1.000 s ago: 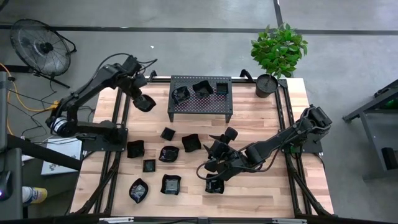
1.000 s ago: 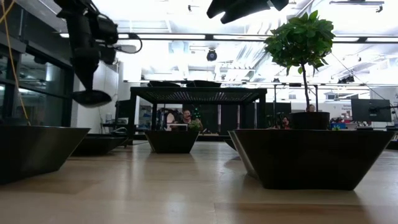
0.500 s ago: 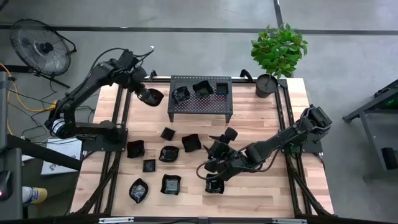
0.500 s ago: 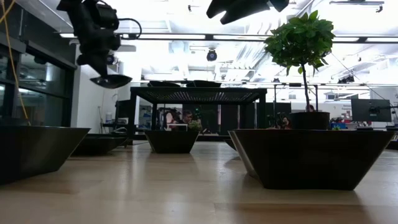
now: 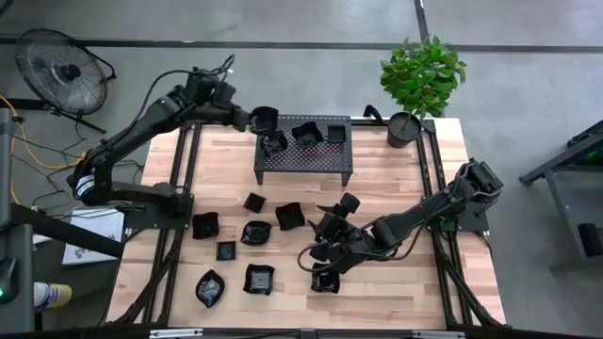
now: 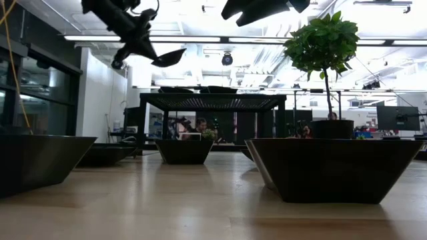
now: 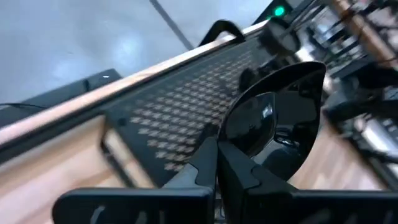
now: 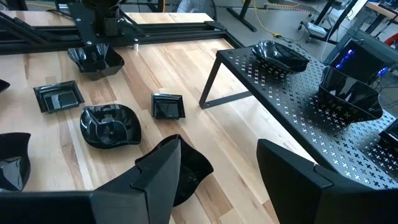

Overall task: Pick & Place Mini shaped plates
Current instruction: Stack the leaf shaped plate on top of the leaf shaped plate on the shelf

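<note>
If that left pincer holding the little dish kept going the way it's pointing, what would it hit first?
Probably the perforated rack: the left pincer, shut on a plate, aims across its top. Depth is unclear.

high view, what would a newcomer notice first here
The left gripper holds a glossy black dish in the air over the left end of the black perforated rack, which already carries three dishes. The right gripper hangs open above the scattered dishes on the wooden table.
</note>
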